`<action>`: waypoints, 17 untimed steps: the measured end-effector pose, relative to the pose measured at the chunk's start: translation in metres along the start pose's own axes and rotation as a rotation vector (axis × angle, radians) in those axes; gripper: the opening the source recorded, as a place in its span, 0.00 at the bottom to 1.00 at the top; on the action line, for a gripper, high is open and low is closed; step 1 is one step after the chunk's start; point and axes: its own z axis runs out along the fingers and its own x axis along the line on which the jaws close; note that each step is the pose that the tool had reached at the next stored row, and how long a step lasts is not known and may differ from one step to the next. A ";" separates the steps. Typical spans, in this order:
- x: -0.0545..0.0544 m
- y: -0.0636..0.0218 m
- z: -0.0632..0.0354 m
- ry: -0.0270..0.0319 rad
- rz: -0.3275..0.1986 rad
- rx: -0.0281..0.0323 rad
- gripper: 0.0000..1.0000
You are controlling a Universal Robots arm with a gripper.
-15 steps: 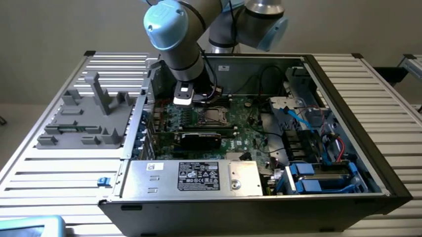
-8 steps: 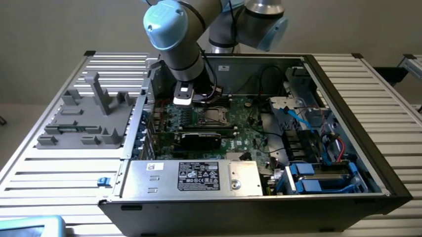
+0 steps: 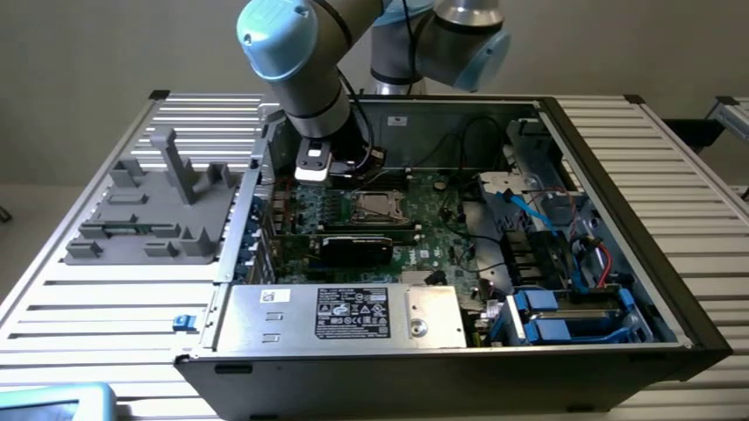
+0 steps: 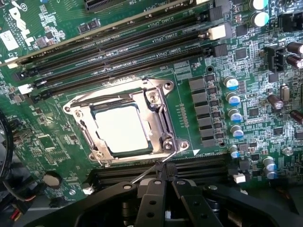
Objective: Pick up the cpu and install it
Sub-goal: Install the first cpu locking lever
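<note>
While the case (image 3: 609, 219) lies open on the slatted table (image 3: 105, 298), the board (image 4: 61, 146) carries a socket (image 4: 124, 124) with the cpu (image 4: 122, 128) already seated inside its metal frame. Just beside that frame, at the thin lever wire (image 4: 147, 171), the gripper (image 4: 163, 182) is clenched, fingers together, gripping nothing I can make out. A slip there could, I judge, scrape the board or jolt the cpu.

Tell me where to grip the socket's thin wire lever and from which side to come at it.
Grip the wire lever on its free stretch running out from the socket frame corner, probably from above with the fingers across it. It lies low and slanted over the memory slot, so there is little room beneath. The shut gripper sits right at it; the cpu lies seated inside the frame.
</note>
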 end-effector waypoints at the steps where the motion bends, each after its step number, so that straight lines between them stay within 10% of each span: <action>1: 0.000 -0.0002 0.0000 0.0000 0.000 0.0001 0.11; 17: 0.004 -0.0037 0.0026 0.0002 0.000 0.0003 0.11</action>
